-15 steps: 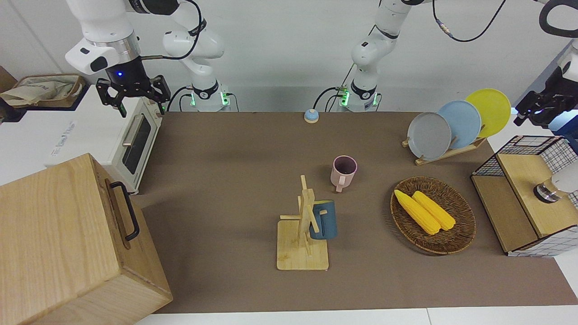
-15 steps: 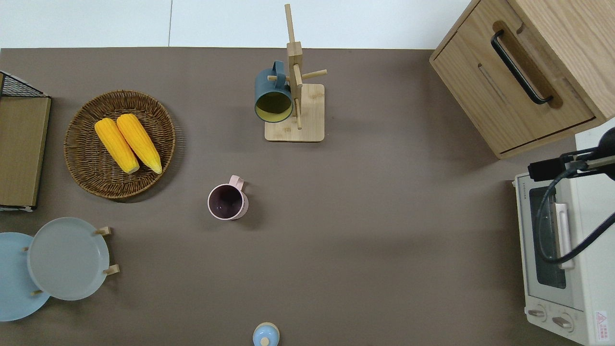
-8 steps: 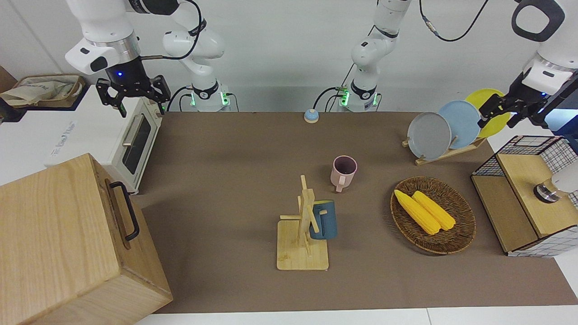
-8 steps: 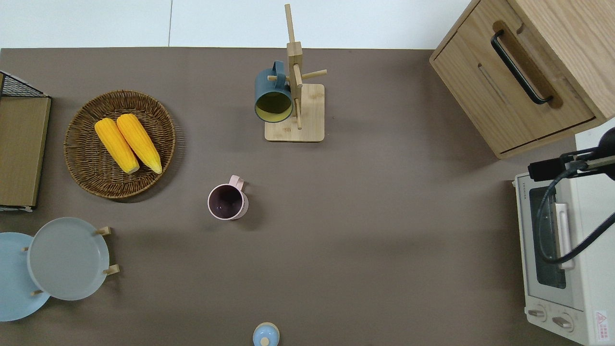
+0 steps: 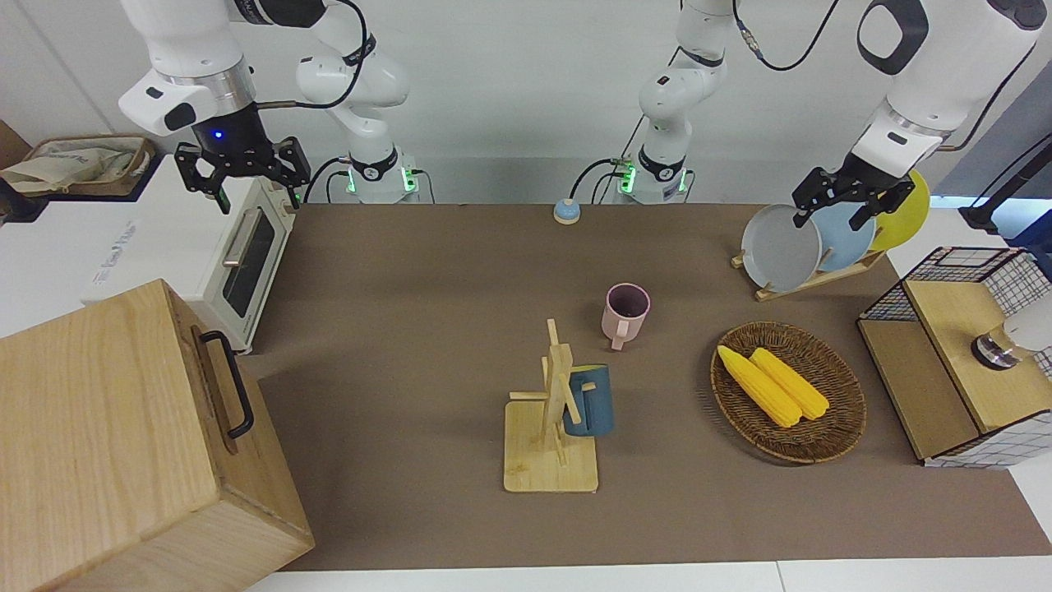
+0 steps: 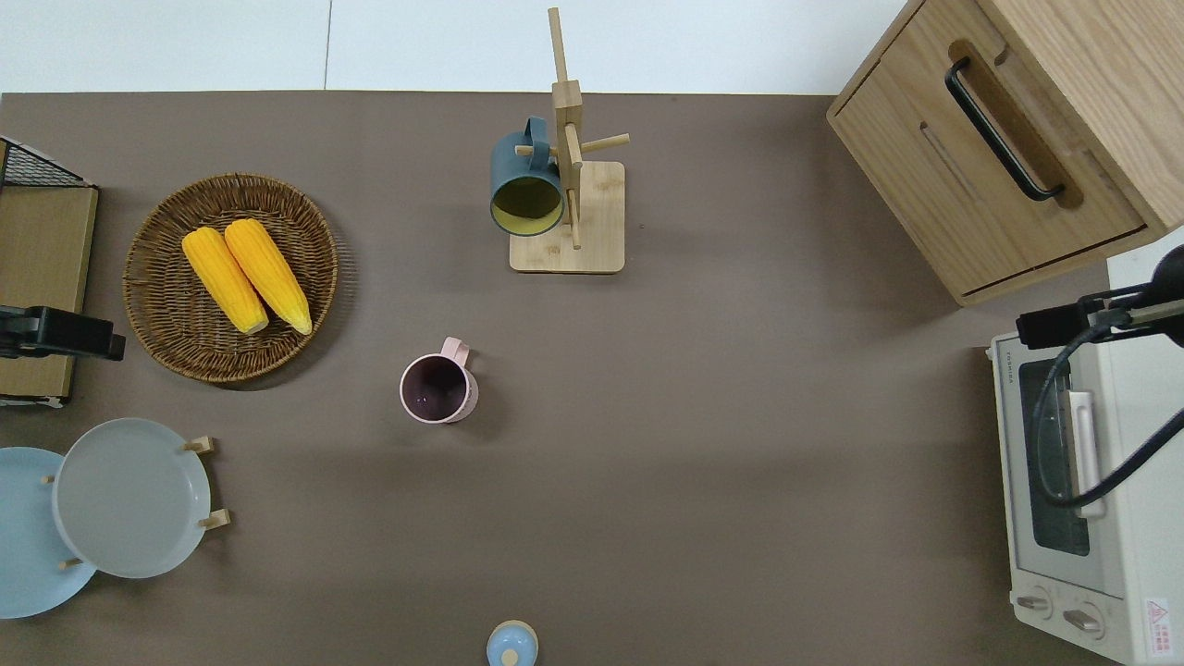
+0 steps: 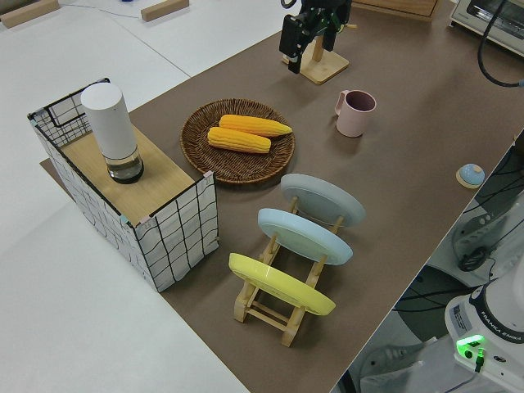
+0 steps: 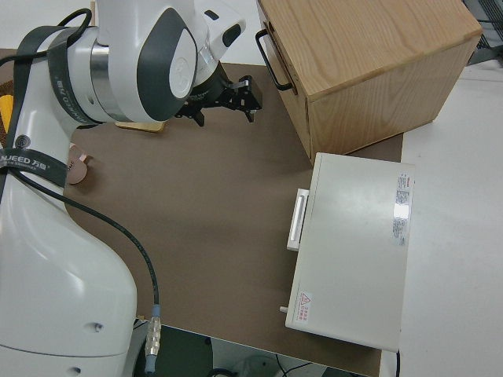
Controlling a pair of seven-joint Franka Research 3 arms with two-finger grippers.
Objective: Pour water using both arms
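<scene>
left pincer (image 5: 845, 200): fingers spread apart, holding nothing, up in the air at the left arm's end of the tabletop (image 5: 427, 271), by the wire crate (image 6: 37, 277)
right pincer (image 5: 241, 173): open, empty, parked
pink mug (image 5: 625, 314): upright mid-tabletop, untouched

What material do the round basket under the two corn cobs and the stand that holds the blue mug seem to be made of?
The basket looks like woven wicker or rattan: brown strands and a braided rim, matte. The stand looks like light wood, perhaps bamboo: pale yellow, with visible grain on its flat base and pegs. The blue mug hanging on it seems smooth ceramic or plastic; I cannot tell which.
</scene>
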